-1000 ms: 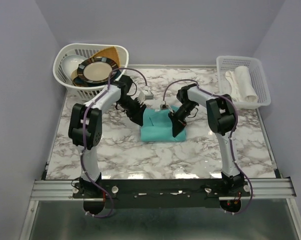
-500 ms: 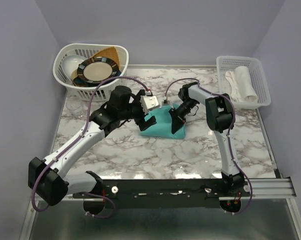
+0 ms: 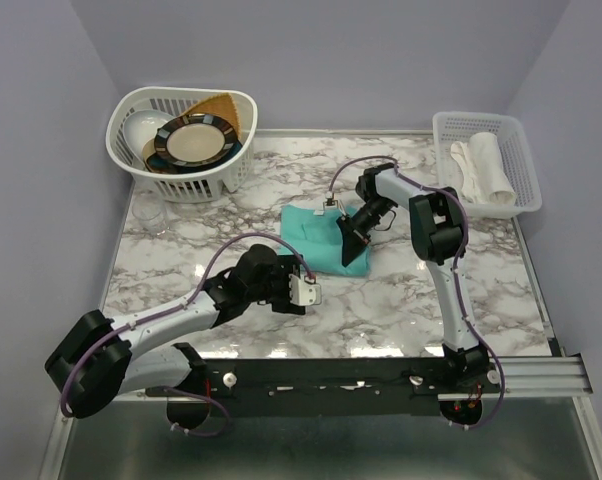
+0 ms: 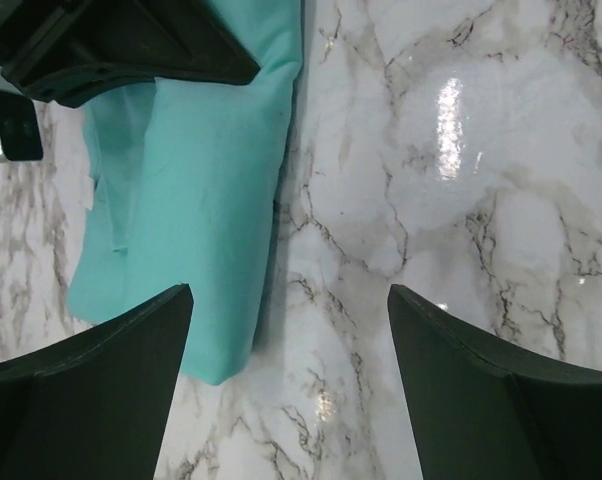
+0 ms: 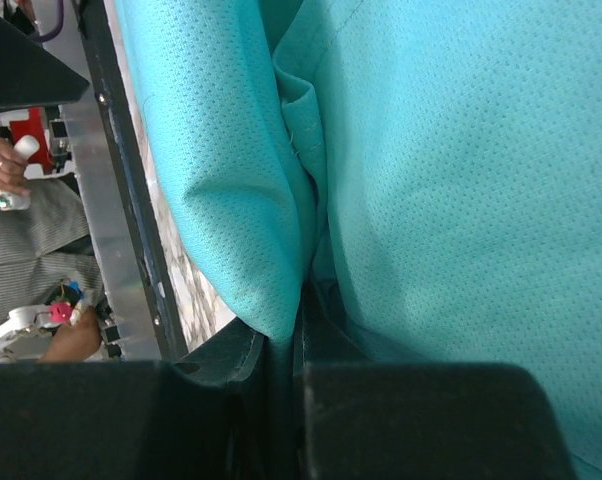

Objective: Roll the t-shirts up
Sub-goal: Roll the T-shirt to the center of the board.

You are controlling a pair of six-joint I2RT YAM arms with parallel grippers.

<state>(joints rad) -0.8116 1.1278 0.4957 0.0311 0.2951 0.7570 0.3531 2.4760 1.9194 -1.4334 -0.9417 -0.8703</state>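
The shirt (image 3: 311,235) is being pinched inside the right claw (image 5: 286,350); the left claw (image 4: 289,300) is being held spread, shirt ahead, apart.

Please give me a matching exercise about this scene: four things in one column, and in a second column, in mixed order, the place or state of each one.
Column A
1. left gripper
2. right gripper
3. t-shirt
4. white basket

Column B
a. at the far left corner, with plates inside
b. shut on a fold of the t-shirt
c. open, holding nothing
d. lying folded near the middle of the marble table

Pairs: 1-c, 2-b, 3-d, 4-a
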